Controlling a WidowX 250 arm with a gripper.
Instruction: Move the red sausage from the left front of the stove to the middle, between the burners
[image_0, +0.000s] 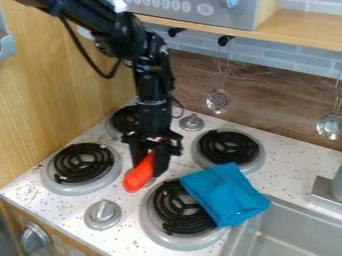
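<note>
My gripper (149, 162) hangs over the middle of the stove top, among the burners, its fingers pointing down. Between its fingers is a smooth, red-orange elongated object (138, 176), tilted, its wider rounded end sticking out to the lower left and its upper part partly hidden by the fingers. To the right, a folded blue cloth (225, 194) lies over part of the front right burner (177, 207) and reaches toward the sink's edge.
Coil burners stand at the left (81, 162), back left (125, 120) and back right (229, 147). Metal knobs (103, 213) rise from the white speckled counter (53, 210). The sink (287, 227) is at the lower right. Utensils (218, 100) hang on the back wall below a shelf (294, 31).
</note>
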